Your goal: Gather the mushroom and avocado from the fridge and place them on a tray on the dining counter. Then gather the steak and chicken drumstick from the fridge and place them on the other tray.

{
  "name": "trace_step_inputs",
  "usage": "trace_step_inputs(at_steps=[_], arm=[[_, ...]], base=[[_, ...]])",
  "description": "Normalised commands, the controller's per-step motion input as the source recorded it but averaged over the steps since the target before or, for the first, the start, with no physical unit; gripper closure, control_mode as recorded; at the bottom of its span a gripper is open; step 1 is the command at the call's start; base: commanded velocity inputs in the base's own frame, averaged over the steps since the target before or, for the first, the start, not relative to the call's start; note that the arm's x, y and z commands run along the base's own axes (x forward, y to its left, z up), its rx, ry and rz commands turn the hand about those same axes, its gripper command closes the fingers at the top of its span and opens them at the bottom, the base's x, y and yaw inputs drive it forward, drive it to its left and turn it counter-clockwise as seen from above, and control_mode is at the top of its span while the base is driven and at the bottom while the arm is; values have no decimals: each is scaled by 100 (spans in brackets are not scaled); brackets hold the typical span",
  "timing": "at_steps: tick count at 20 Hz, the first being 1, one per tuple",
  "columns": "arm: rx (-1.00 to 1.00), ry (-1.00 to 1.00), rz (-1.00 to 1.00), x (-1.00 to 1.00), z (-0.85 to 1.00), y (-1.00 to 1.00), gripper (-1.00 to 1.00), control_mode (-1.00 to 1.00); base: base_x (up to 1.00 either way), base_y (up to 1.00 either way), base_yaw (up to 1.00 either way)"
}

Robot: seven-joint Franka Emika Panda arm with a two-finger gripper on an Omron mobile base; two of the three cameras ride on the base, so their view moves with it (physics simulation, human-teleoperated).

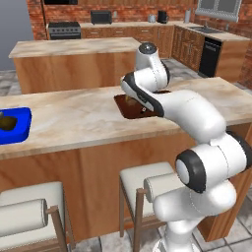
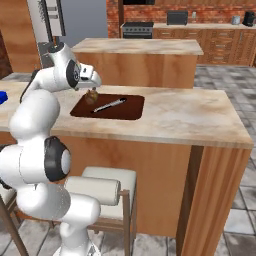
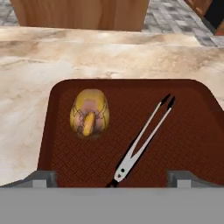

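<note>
On the dining counter (image 1: 88,120) lies the other tray (image 3: 192,140), dark reddish-brown, also seen as the brown tray (image 2: 131,110). The chicken drumstick (image 3: 89,113) rests on its left part, a tan-brown lump (image 2: 91,96). My gripper (image 3: 113,178) hovers open just above the tray's near rim, holding nothing, short of the drumstick (image 1: 129,100), which lies ahead and to the left. The blue tray (image 1: 20,130) sits at the counter's far left with a dark brown-green avocado (image 1: 6,122) in it. The mushroom cannot be made out, and the steak is out of view.
Metal tongs (image 3: 142,140) lie diagonally across the brown tray beside the drumstick. Padded stools (image 1: 29,206) stand at the counter's front. A shorter island (image 2: 140,47) stands behind, and the grey fridge (image 2: 80,22) is far back.
</note>
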Motion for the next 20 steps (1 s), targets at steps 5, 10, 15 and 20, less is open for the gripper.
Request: trace_step_inputs(at_steps=[5, 10, 15, 20], arm=[[5, -21, -3, -89, 28, -10, -100, -100], [9, -17, 0, -91, 25, -35, -100, -100], [8, -15, 1, -99, 5, -65, -100, -100], [4, -11, 4, -100, 0, -76, -100, -100]], base=[[0, 0, 0], [0, 0, 0], [0, 0, 0], [0, 0, 0]])
